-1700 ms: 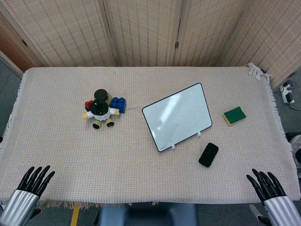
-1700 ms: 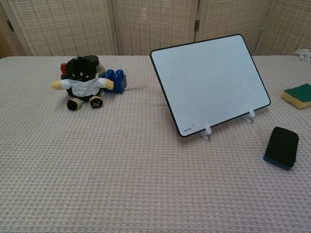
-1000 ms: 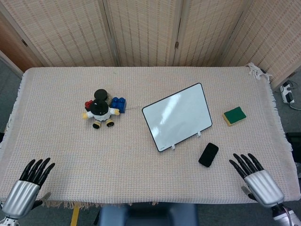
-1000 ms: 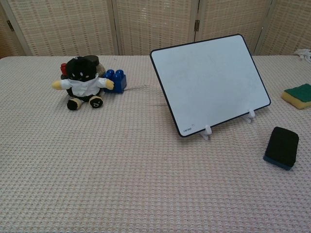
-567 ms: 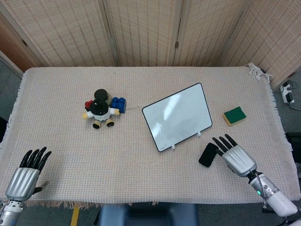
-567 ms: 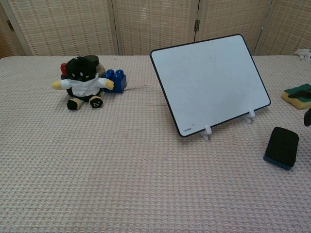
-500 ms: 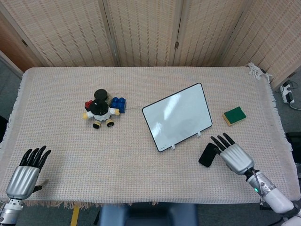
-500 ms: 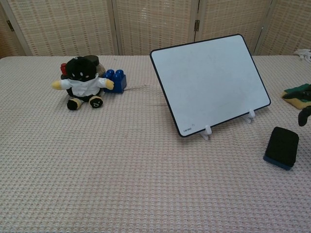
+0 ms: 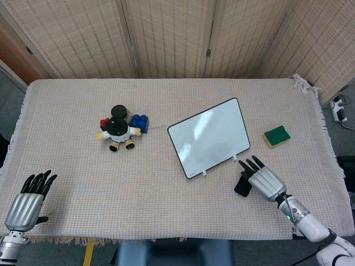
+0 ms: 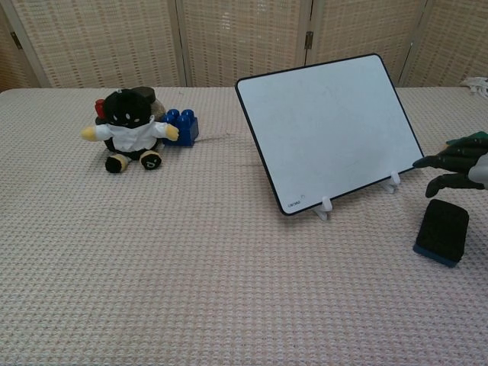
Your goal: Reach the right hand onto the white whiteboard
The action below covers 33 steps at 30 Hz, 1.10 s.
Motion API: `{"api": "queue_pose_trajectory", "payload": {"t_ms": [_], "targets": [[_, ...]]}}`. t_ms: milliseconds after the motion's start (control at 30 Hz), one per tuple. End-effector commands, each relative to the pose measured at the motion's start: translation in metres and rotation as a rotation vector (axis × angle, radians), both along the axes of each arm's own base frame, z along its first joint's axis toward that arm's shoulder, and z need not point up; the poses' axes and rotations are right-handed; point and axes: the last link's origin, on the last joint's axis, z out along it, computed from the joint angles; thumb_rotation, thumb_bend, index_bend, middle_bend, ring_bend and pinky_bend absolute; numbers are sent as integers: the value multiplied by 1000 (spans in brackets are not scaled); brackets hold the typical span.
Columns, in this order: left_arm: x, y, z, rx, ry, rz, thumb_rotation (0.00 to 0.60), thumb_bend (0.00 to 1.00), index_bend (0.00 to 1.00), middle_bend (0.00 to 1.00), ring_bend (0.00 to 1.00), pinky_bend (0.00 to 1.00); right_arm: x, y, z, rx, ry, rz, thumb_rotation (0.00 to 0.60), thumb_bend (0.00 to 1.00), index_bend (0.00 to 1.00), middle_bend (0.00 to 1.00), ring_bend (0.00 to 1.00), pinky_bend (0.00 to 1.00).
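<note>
the reach is underway: the right hand (image 9: 263, 181), fingers spread and holding nothing, hovers over the black eraser (image 10: 441, 232) just short of the whiteboard (image 9: 209, 137) propped mid-table, so it likely needs to move forward-left next.

Silver-backed right robot hand (image 9: 265, 182) and left robot hand (image 9: 24, 206), black fingers (image 10: 446, 162), white forearm with green light.

Table under beige woven cloth (image 9: 166, 188), propped white whiteboard (image 9: 209, 137), black plush doll (image 9: 117, 131), blue toy bricks (image 9: 140, 122), green-and-yellow sponge (image 9: 276, 136), black eraser (image 10: 442, 232).
</note>
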Motion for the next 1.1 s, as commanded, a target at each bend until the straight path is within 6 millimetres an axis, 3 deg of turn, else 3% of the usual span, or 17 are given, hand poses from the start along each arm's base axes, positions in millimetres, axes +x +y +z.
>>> {"api": "queue_pose_trajectory", "payload": {"t_ms": [33, 733, 1100], "targets": [[0, 0, 0, -1, -2, 0, 600, 196, 0, 0, 0, 0, -1, 1, -5, 8, 3, -5, 600, 324, 214, 0, 0, 0], [-3, 1, 1, -37, -19, 9, 600, 206, 0, 0, 0, 0, -12, -3, -34, -4, 38, 16, 600, 324, 214, 0, 0, 0], [-5, 2, 1, -44, -21, 11, 600, 209, 0, 0, 0, 0, -13, -5, -40, -30, 26, 20, 600, 324, 481, 3, 60, 0]]}}
